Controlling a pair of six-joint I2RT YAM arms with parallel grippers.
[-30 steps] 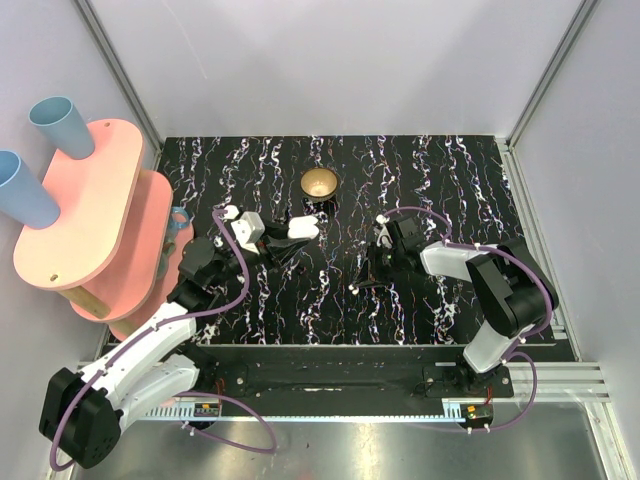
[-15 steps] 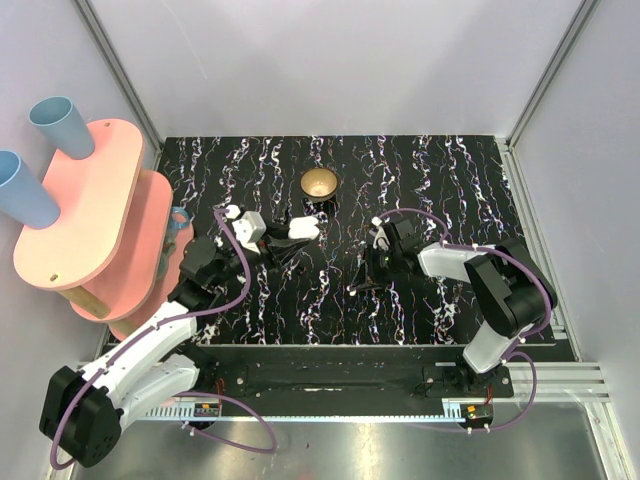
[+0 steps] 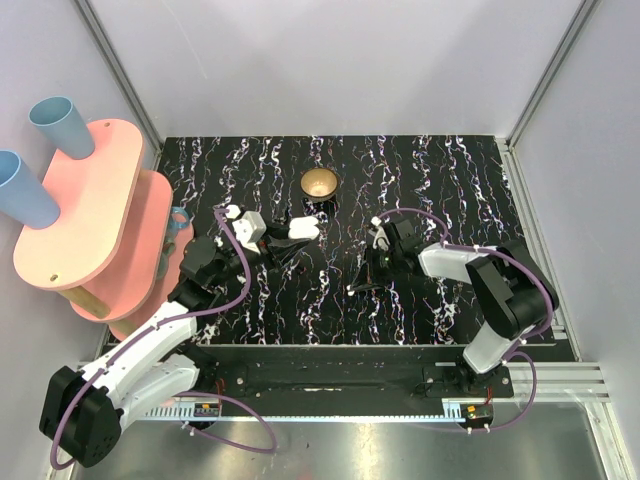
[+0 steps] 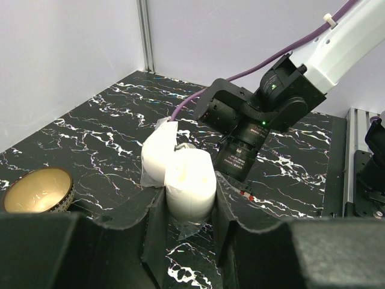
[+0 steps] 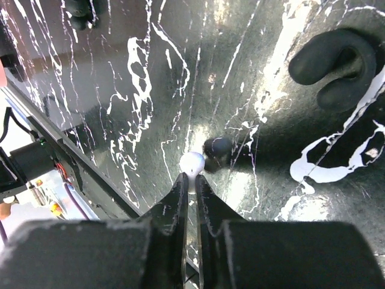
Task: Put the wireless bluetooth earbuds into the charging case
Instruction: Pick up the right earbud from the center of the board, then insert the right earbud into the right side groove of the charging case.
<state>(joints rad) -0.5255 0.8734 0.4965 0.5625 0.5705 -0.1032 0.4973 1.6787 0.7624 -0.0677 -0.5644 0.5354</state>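
Left gripper [image 4: 189,208] is closed on the charging case [image 4: 191,183], one black finger pressed against each flank of the white pod, which stands upright between them. The case lid is swung open and leans away to the left of the body in the left wrist view; whether anything sits inside cannot be told. To the left of this gripper and well apart from it, a brass bowl [image 4: 36,189] rests on the black marbled tabletop [image 3: 450,180]. Beyond the fingertips, past the case, the right arm's black wrist is in view. Right gripper [image 5: 191,188] points down at the tabletop with its jaws drawn almost together, pinching one white earbud [image 5: 192,162] by its lower part; the rounded head projects just past the tips. A dark shadow or reflection lies directly beside the bud on the glossy surface, so whether the bud touches the table cannot be told. In the overhead view, the right gripper [image 3: 358,285] sits to the right of the left gripper [image 3: 287,243] and nearer the arm bases, apart from the held case [image 3: 303,228].
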